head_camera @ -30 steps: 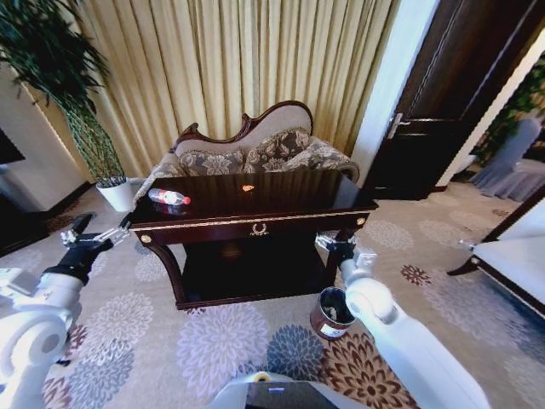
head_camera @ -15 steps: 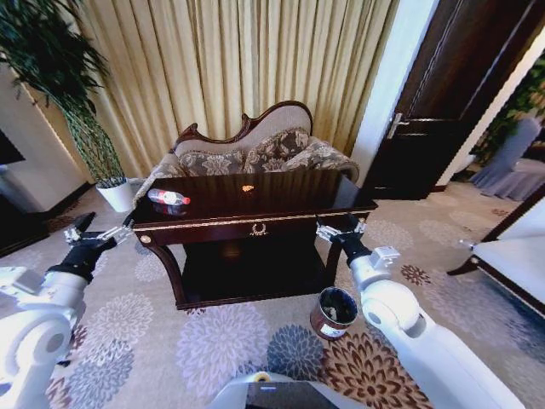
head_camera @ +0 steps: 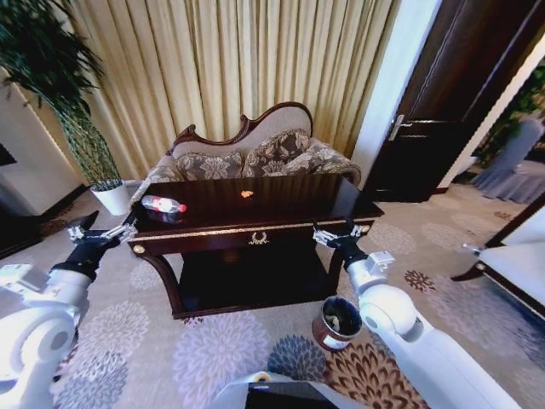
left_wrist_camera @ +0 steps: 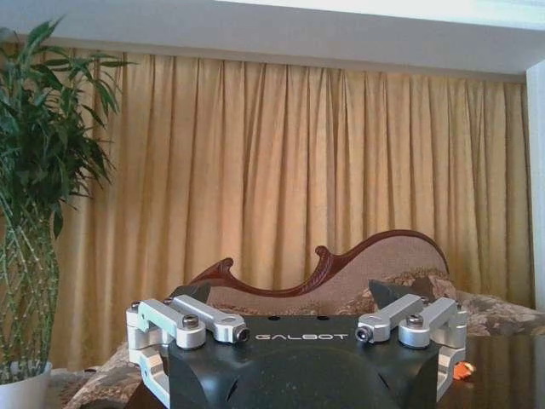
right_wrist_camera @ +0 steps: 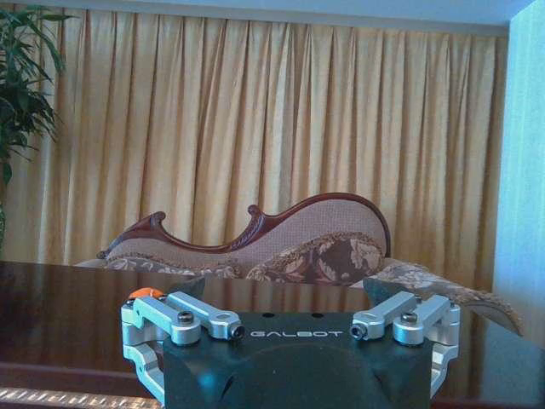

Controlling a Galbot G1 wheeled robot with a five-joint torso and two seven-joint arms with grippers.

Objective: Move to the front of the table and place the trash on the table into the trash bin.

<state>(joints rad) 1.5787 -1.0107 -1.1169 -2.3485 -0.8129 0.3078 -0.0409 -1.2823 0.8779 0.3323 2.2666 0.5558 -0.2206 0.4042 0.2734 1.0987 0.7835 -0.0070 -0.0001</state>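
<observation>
So the curtains (head_camera: 230, 60) fill the back wall, with the sofa (head_camera: 255, 149) in front of them and a plant (head_camera: 60, 94) in a white pot off to the robot's left. The table (head_camera: 281, 200) sits square in front of the robot, right up against the sofa, gold wreath on its front edge facing the camera. The left gripper (head_camera: 109, 230) hangs just off the table's left front corner, and its fingers look spread wide with nothing between them. The right gripper (head_camera: 334, 232) is at the right front corner, up near the gold-trimmed edge, also spread wide and holding nothing. The bin (head_camera: 337, 322) stands on the carpet by the table's right front leg, below the right arm, and there seems to be something pale inside it, though I can't really make out what. On the tabletop, the bottle (head_camera: 163, 205) lies on its side near the left end, red cap pointing toward the middle. The orange scrap (head_camera: 247, 194) sits near the back middle of the top, well apart from the bottle. You can also catch that scrap peeking past the gripper body in the left wrist view (left_wrist_camera: 462, 371) and the right wrist view (right_wrist_camera: 146, 293).
</observation>
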